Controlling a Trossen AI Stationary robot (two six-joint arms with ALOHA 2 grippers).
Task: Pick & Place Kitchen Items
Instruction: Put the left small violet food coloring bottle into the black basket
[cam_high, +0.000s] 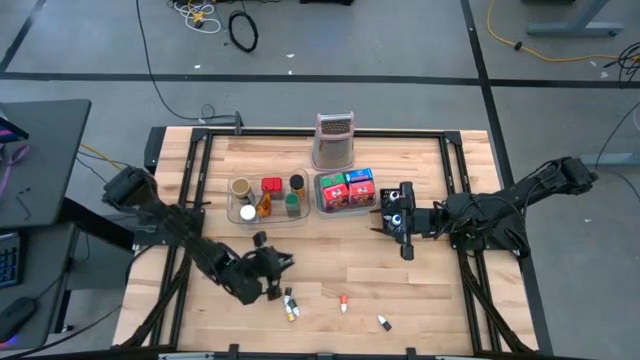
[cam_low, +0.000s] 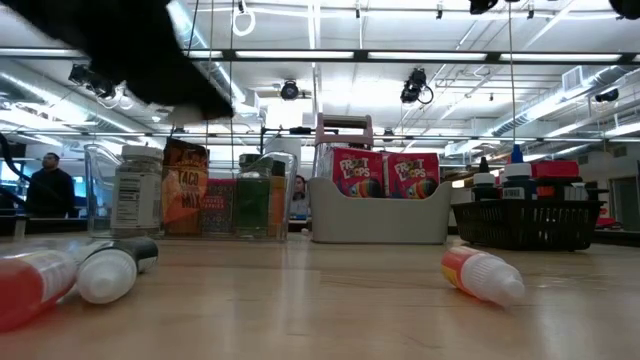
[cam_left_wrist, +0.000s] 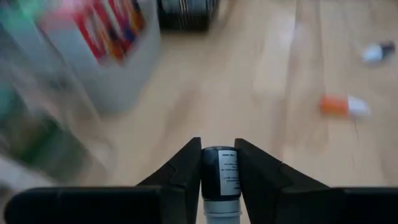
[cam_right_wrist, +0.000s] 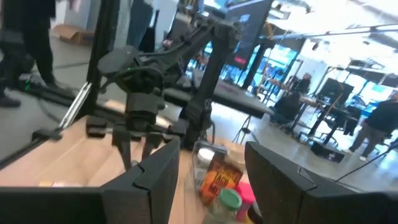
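My left gripper hangs over the near left part of the table, shut on a small dark bottle with a white label and a pale cap. Loose on the wood near the front edge lie other small bottles, an orange-and-white tube and a small black-and-white bottle. A clear tray holds jars and packets. A grey tray holds red, green and blue boxes. My right gripper waits open and level right of the grey tray. My left gripper pinches the bottle's dark labelled body between its two fingers, one finger on each side. The bottle lies along the fingers, its pale cap toward the wrist. It is lifted clear of the wood below.
A tall metal grater stands behind the two trays at the far edge. A black frame runs around the tabletop. Bare wood lies between the trays and the loose pieces at the front.
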